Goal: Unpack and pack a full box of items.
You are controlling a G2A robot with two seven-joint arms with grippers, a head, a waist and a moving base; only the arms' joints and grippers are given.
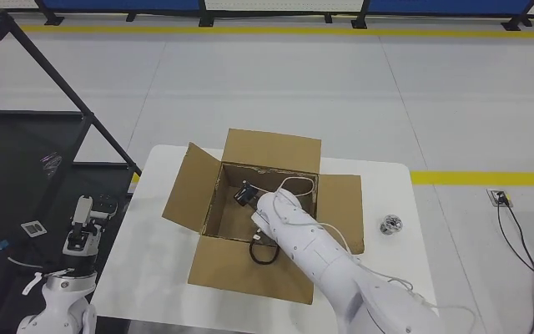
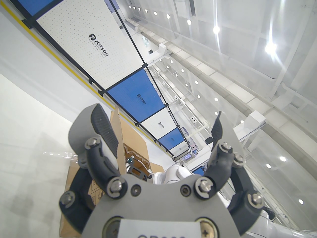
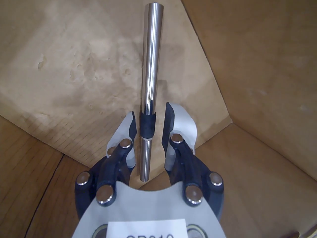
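Box [image 1: 271,149] mid-frame: the right tool [image 3: 151,110], spread, straddled a steel rod [image 3: 151,50] inside. Probably unpacking; the next move called for pinching and lifting.

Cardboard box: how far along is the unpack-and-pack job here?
Done: the box is open, and one small shiny item sits on the table. In hand: the right gripper is inside the box, open astride a metal rod, not clamped. Remaining: the rod is not lifted out; the left gripper is open, empty.
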